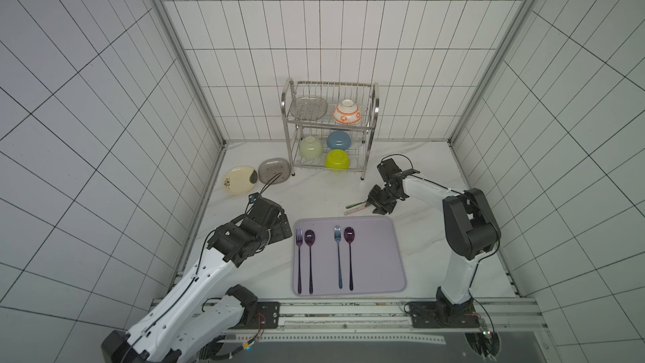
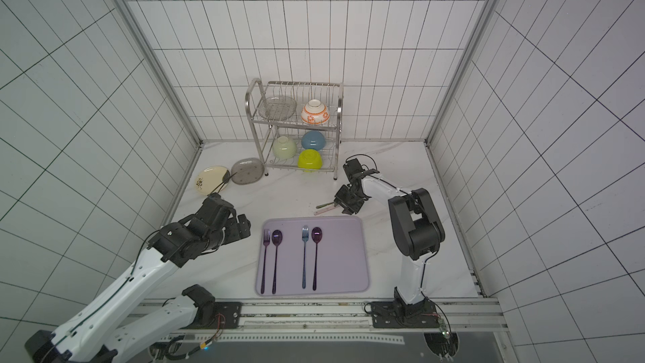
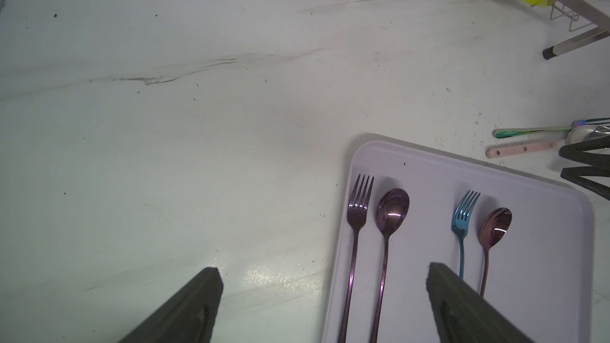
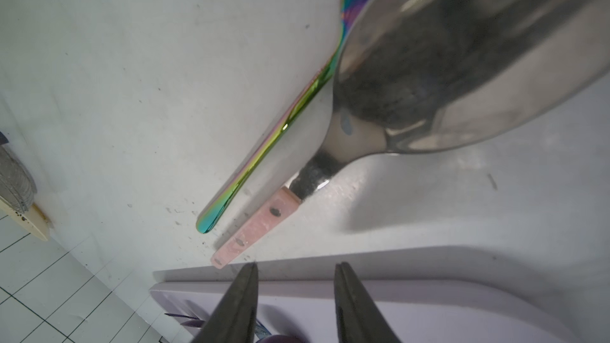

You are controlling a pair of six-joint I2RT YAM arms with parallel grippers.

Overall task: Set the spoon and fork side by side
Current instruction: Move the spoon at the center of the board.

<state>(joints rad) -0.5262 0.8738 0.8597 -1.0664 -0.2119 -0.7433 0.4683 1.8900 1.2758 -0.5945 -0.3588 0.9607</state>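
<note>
- The left gripper [image 1: 283, 226] hangs well above the white table [image 1: 331, 190], just beside the tray's left edge. Its jaws are spread as wide as they go, and it holds and touches nothing.
- The lilac tray [image 1: 377, 256] carries two finished pairs, all handles pointing toward the robot. On the left a purple fork [image 1: 299, 260] lies just beside a purple spoon [image 1: 310, 260]. In the middle a blue fork [image 1: 338, 256] lies just beside a rose-tinted spoon [image 1: 350, 260]. The tray's right part is bare.
- Just beyond the tray's far right edge, a third pair lies loose on the table: a rainbow-tinted piece [image 4: 287, 123] and a pink-handled spoon [image 4: 429, 77]. Their handles run nearly parallel and point leftward. The spoon's bowl covers the rainbow piece's head, so I cannot confirm it is a fork.
- The right gripper [image 4: 297, 264] sits low at the bowl end of that loose pair, on the tray side. Its fingers [image 4: 242, 292] stand partly apart with only the tray rim showing between them. It pinches nothing, and I cannot tell whether a finger brushes the spoon.
- The step in hand looks like the reach for this third pair.
- The next move probably calls for straddling one thin piece alone, though the two lie touching. Once lifted, it goes flat on the tray's bare right part, parallel to its neighbours.
</note>
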